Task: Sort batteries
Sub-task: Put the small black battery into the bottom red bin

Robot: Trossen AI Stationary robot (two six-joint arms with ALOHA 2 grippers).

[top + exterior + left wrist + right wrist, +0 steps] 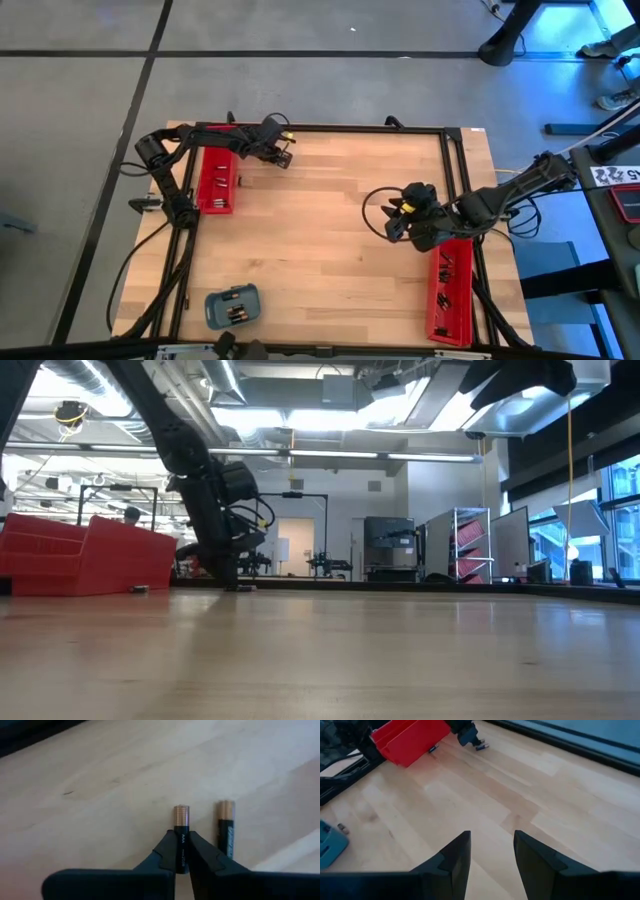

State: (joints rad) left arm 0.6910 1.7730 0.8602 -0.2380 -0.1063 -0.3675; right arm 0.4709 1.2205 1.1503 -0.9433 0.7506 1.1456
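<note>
Battery [181,842] lower half hidden between left end effector [182,851] fingers.

L gripper [182,862] pinches one small cylindrical AAA battery [181,827] on the pale wooden bench [330,220]; a second cylindrical battery [226,827] lies just beside it. Long red plastic tray [217,178] near L gripper.

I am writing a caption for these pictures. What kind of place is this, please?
Probably a robotics lab or workshop. A framed wooden table stands on a grey floor with red trays on it, and beyond it the low view shows exposed ceiling ducts and metal shelving racks.
</note>
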